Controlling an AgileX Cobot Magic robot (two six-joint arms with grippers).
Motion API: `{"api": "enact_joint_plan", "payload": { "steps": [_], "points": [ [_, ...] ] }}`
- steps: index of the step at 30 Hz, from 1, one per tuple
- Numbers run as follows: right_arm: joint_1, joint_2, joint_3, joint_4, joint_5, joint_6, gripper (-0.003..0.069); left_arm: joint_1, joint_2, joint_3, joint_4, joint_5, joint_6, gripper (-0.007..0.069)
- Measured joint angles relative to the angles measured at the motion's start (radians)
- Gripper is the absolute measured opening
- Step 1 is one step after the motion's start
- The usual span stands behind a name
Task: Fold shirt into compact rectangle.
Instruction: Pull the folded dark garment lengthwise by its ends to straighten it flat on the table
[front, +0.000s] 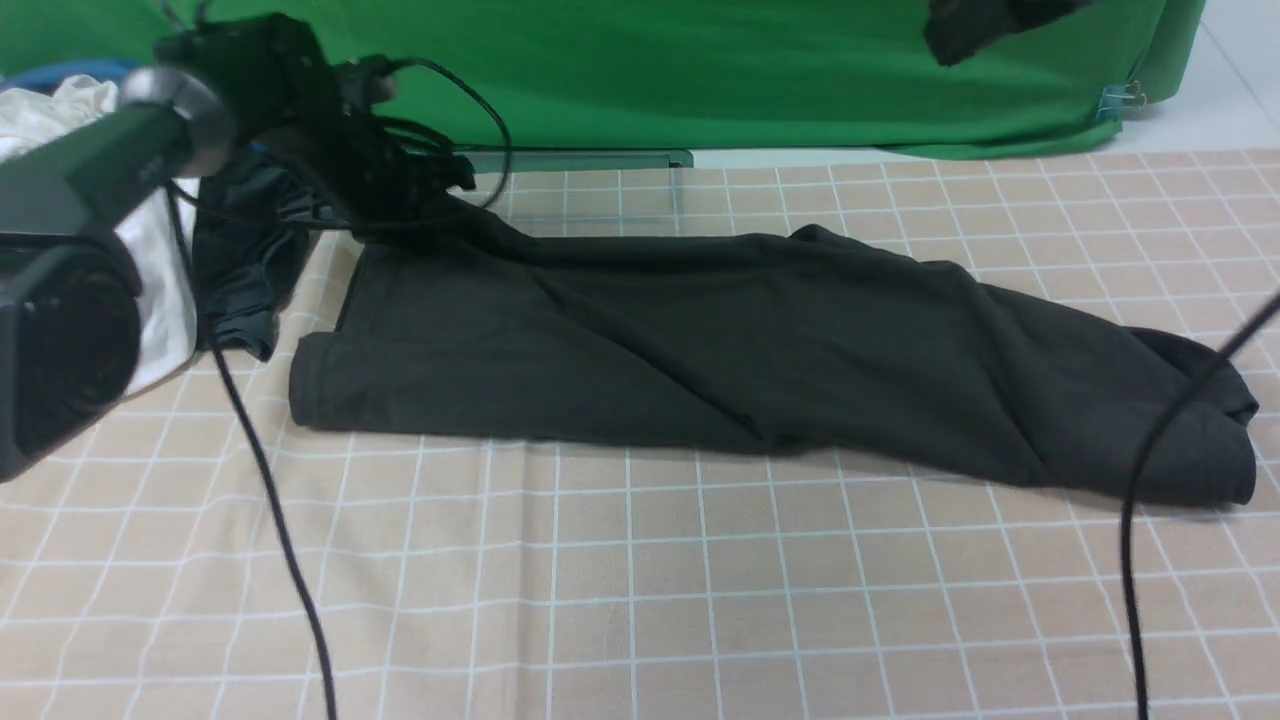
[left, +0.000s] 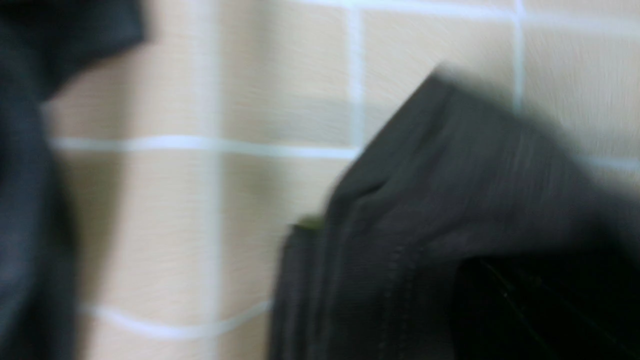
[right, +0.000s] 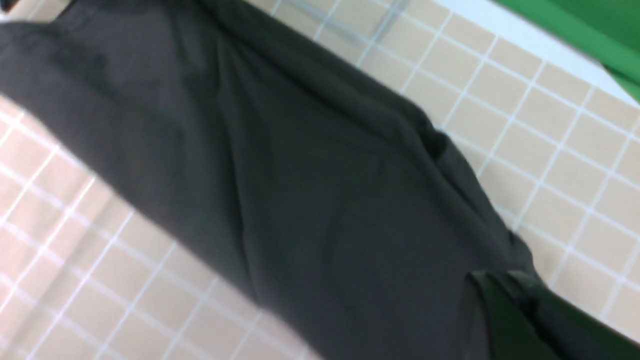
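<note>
The shirt (front: 760, 350) lies on the counter (front: 600, 600), which is covered in peach checks, as a long dark band running from the far left toward the near right. Its near-right end is bunched and rounded, close to the counter's right side. Its left end is squarer, with a straight near edge.

The shirt's far left corner rises off the counter in a small peak, and there the left jaws, at the tip of the left arm (front: 110, 160), are clenched on the fabric. The left wrist view is badly blurred. It shows a stitched edge of the shirt (left: 450, 200) gathered close to the camera, with the checked counter behind it.

The right arm (front: 985, 25) hangs high at the far right, in front of the green backdrop (front: 700, 70) and well apart from the shirt — its jaws are clenched, empty. In the right wrist view the shirt (right: 300, 200) fills the middle, creased along its length.

Just beside the shirt's left end lies a dark grey garment (front: 245, 270), and beyond that a white garment (front: 40, 115). Black cables (front: 270, 500) — one on each side — hang across the near part of the front view.
</note>
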Motion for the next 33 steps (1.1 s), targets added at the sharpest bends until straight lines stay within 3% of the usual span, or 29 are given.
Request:
{"api": "enact_joint_plan", "payload": {
  "steps": [7, 10, 13, 18, 23, 28, 33],
  "points": [
    [-0.005, -0.186, 0.322, -0.141, 0.001, 0.030, 0.0038, 0.094, -0.125, 0.003, -0.105, 0.192, 0.146, 0.0019],
    [-0.044, -0.206, 0.450, -0.187, 0.003, 0.078, 0.0049, 0.107, -0.194, 0.044, -0.107, 0.260, 0.170, 0.0019],
    [-0.148, -0.208, 0.578, -0.206, -0.029, 0.107, 0.0080, 0.103, -0.300, 0.188, -0.108, 0.272, 0.186, 0.0019],
    [-0.291, -0.200, 0.681, -0.188, -0.078, 0.124, 0.0188, 0.056, -0.409, 0.437, -0.111, 0.177, 0.211, 0.0019],
    [-0.410, -0.141, 0.725, -0.132, -0.132, 0.126, 0.0373, 0.008, -0.430, 0.625, -0.110, 0.047, 0.219, 0.0019],
    [-0.428, -0.047, 0.726, -0.122, -0.157, 0.131, 0.0496, 0.006, -0.409, 0.701, -0.094, -0.013, 0.222, 0.0019],
    [-0.428, 0.058, 0.726, -0.114, -0.189, 0.131, 0.0546, 0.006, -0.406, 0.715, -0.080, -0.042, 0.218, 0.0019]
  ]
}}
